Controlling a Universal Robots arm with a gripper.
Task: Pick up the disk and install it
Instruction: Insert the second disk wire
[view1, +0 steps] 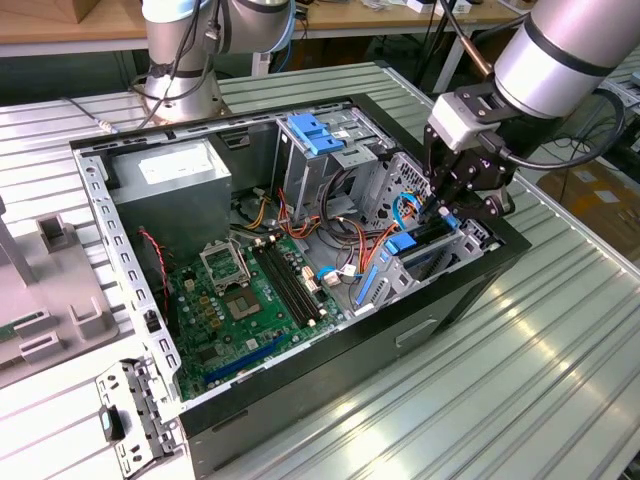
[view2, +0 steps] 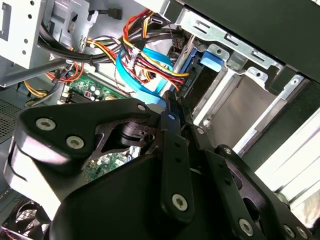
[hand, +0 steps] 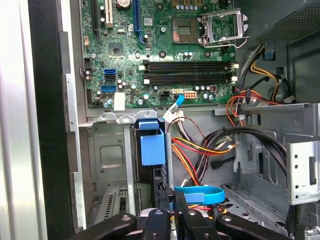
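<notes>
**Exterior view: arm bent down into the open computer case**

Exterior view shows the arm reaching steeply down, wrist tilted, the pincer (view1: 447, 208) inside the drive cage of the computer case (view1: 470, 290) on the desk (view1: 560, 350). The disk (hand: 152, 149), blue tab uppermost, stands in the bay slot just ahead of the pincer's tips. I cannot tell whether the pincer is clenched or released.

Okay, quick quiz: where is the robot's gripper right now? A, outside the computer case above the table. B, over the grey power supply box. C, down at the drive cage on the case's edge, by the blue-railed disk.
C: in the exterior view the gripper reaches into the drive cage beside the disk, far from the power supply.
</notes>
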